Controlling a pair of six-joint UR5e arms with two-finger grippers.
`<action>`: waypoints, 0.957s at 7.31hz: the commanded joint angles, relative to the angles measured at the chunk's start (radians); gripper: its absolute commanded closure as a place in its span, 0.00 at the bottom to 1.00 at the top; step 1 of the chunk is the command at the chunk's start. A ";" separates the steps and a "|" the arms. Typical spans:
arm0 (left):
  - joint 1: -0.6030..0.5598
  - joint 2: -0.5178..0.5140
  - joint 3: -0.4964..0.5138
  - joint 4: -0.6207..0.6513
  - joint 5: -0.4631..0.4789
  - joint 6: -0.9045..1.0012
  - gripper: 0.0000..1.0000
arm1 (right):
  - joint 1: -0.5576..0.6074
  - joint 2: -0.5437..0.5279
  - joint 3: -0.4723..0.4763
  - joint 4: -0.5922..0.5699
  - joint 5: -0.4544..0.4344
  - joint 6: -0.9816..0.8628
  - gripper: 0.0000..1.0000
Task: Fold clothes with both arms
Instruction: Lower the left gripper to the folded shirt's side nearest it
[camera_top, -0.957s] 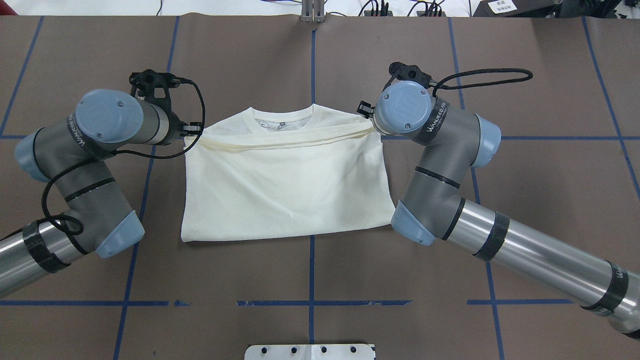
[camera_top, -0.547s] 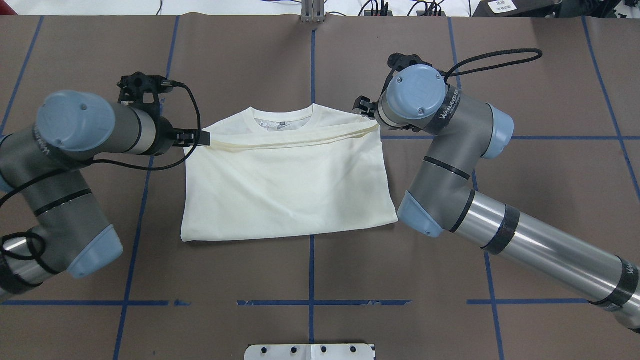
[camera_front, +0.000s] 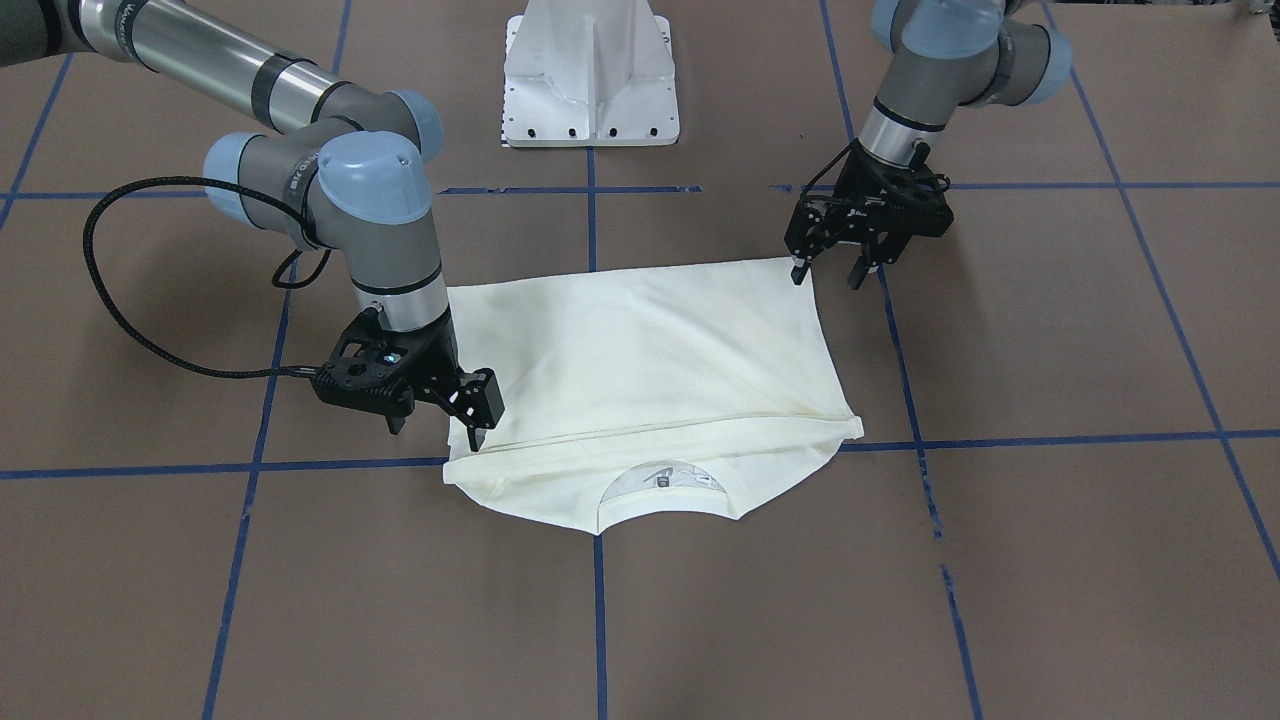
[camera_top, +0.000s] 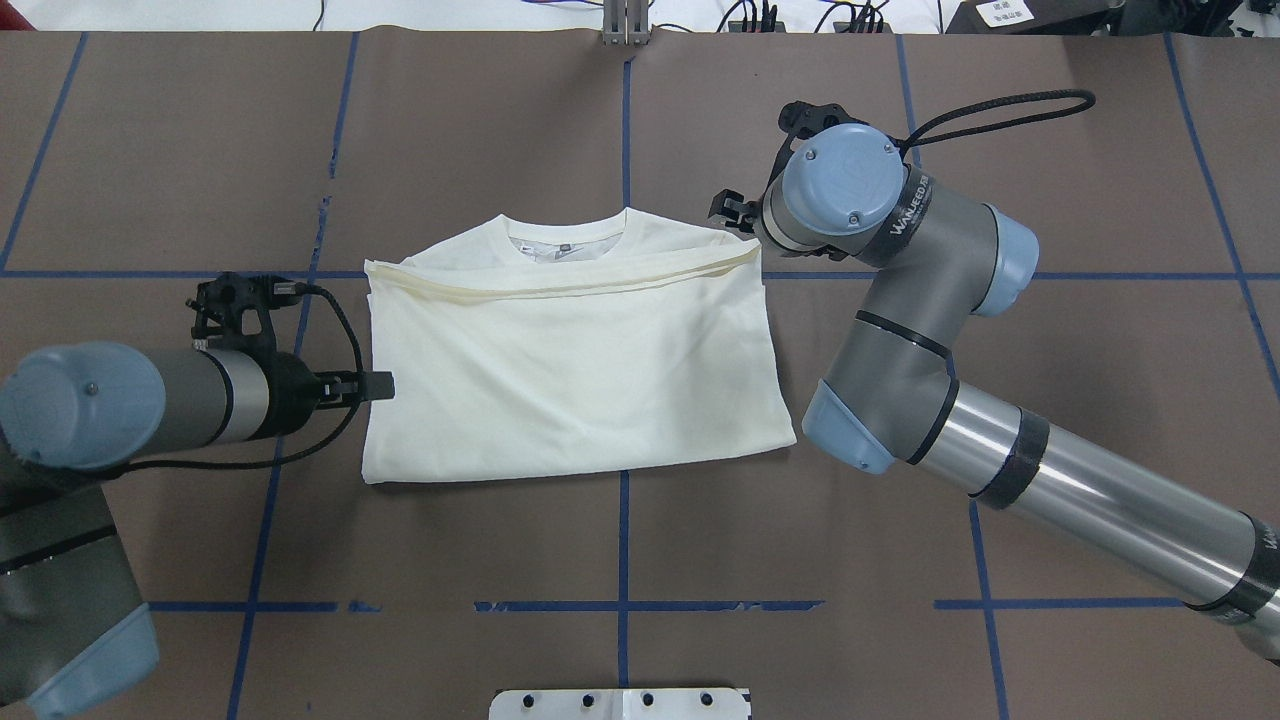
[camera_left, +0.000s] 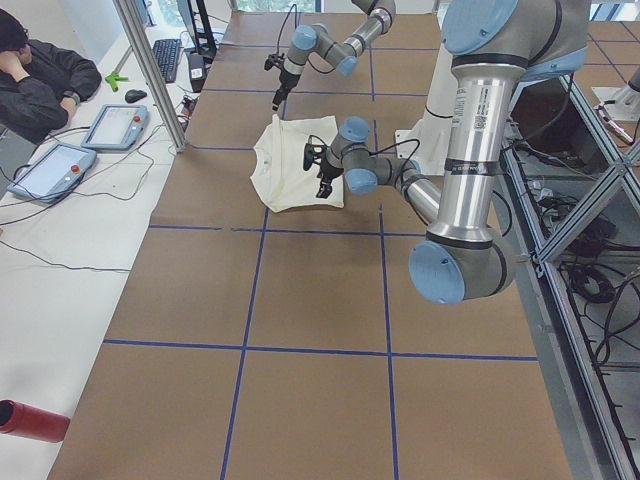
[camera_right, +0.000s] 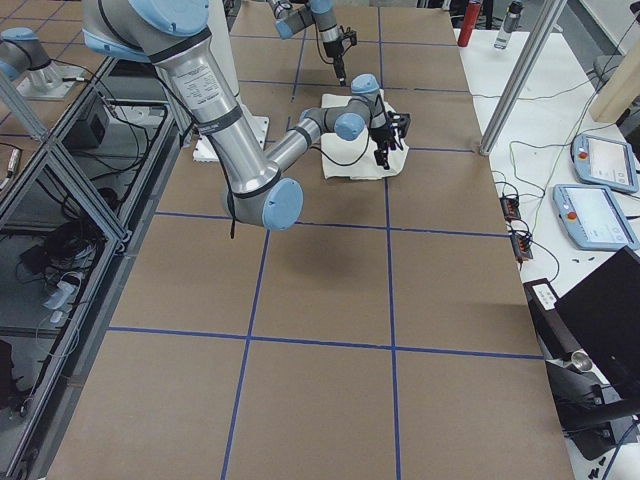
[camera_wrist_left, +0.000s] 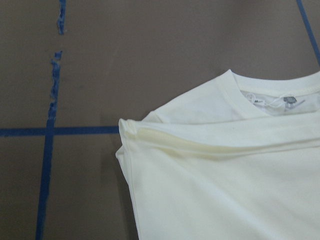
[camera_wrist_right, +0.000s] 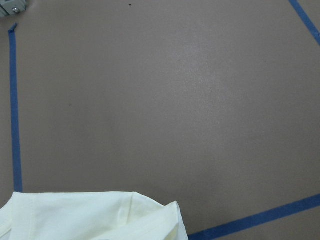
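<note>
**Surface.** We record a flat tabletop covered in matt brown paper. Blue tape lines rule it into large squares. In the overhead view a white metal pedestal base sits at the 6 o'clock edge.

**Room.** Past the 12 o'clock edge we list:
- a white bench
- two grey tablet-like pendants
- a seated person in dark clothing
- an aluminium post

**Item.** One cream T-shirt of soft cloth lies near the tabletop's centre.
- It is folded into a rough rectangle with the plain side up.
- Its long axis runs 9 to 3 o'clock.
- The ribbed neckline points to 12 and the folded edge lies at 6.
- A doubled hem band crosses just below the neckline, slightly tilted.
- The cloth is smooth with faint creases, and a small label shows inside the neck.

**Left gripper**. This black two-finger unit hangs at the shirt's 9 o'clock edge. Its jaws are spread and hold nothing.

**Right gripper**. It matches the left and stands at the shirt's 2 o'clock corner. Its jaws are parted and empty. One finger is just beside the hem's end, and it does not touch.
</note>
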 joint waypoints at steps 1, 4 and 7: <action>0.077 0.020 0.013 -0.035 0.040 -0.078 0.59 | 0.000 -0.008 0.011 0.002 0.001 0.000 0.00; 0.091 0.019 0.039 -0.035 0.041 -0.077 0.58 | 0.000 -0.010 0.020 0.000 0.001 0.001 0.00; 0.110 0.020 0.040 -0.034 0.049 -0.074 0.57 | 0.000 -0.013 0.020 0.000 0.000 0.001 0.00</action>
